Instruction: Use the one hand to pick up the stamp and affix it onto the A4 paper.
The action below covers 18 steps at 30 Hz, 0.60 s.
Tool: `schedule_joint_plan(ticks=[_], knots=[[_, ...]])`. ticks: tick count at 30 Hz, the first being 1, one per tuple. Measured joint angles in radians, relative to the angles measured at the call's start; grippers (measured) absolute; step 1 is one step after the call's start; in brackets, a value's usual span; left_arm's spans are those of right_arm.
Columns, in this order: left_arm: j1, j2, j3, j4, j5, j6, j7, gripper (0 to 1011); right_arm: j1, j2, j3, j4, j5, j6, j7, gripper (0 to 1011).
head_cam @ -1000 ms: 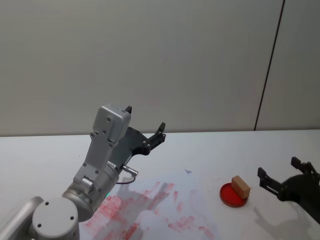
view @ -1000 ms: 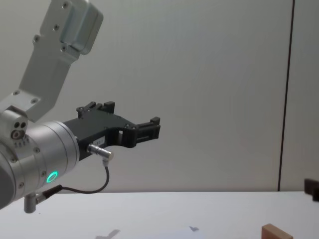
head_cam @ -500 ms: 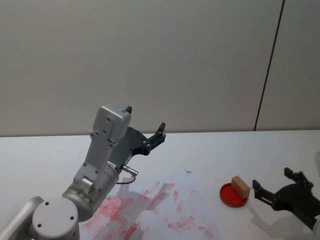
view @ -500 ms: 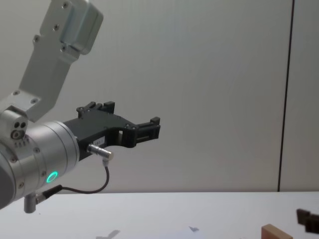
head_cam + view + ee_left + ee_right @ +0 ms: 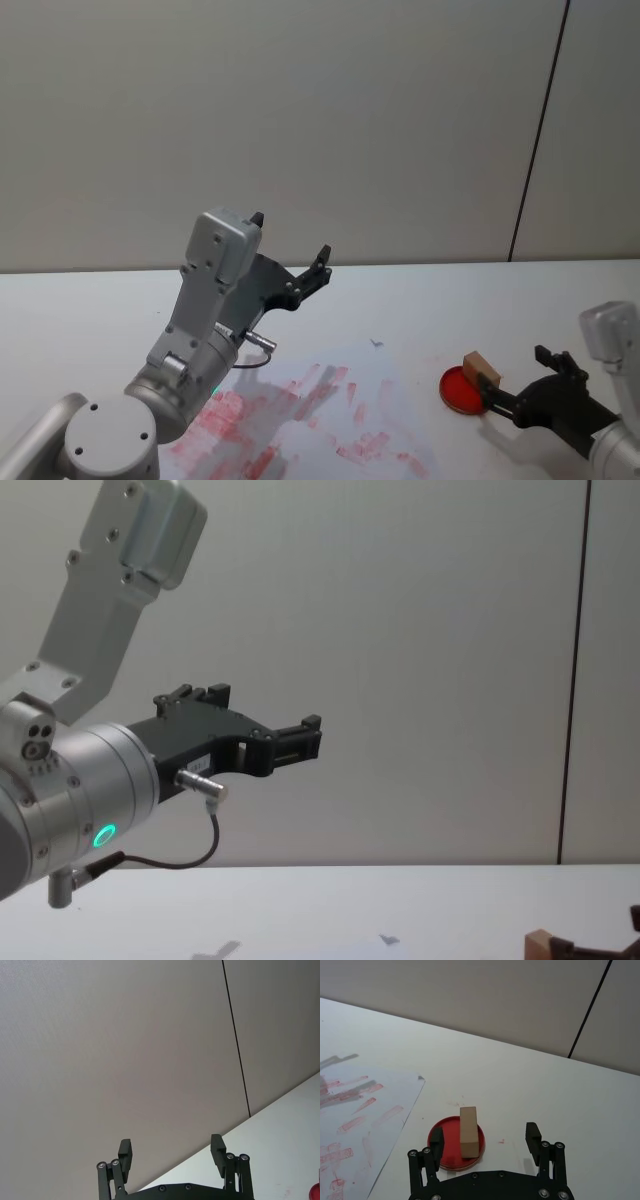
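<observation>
Two wide-spread fingers of the right hand (image 5: 518,378), lower right, sit beside the stamp (image 5: 478,367) on its red ink pad (image 5: 458,392), apparently poised to pinch it, the A4 paper (image 5: 360,398) lying to its left; the left hand (image 5: 290,237) idles spread, raised mid-left.

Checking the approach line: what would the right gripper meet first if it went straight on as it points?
Most likely the stamp, standing on the red ink pad just ahead of the open right gripper; height is hard to judge, so it might graze the pad.
</observation>
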Motion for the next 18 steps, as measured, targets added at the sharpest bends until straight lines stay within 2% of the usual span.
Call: schedule_joint_plan(ticks=[13, 18], knots=[[0.0, 0.0, 0.0, 0.0, 0.0, 0.0, 0.0, 1001, 0.063, -0.045, -0.023, 0.097, -0.052, -0.012, 0.024, 994], [0.0, 0.0, 0.0, 0.0, 0.0, 0.0, 0.0, 1001, 0.075, -0.054, -0.027, 0.115, -0.062, -0.015, 0.028, 902]])
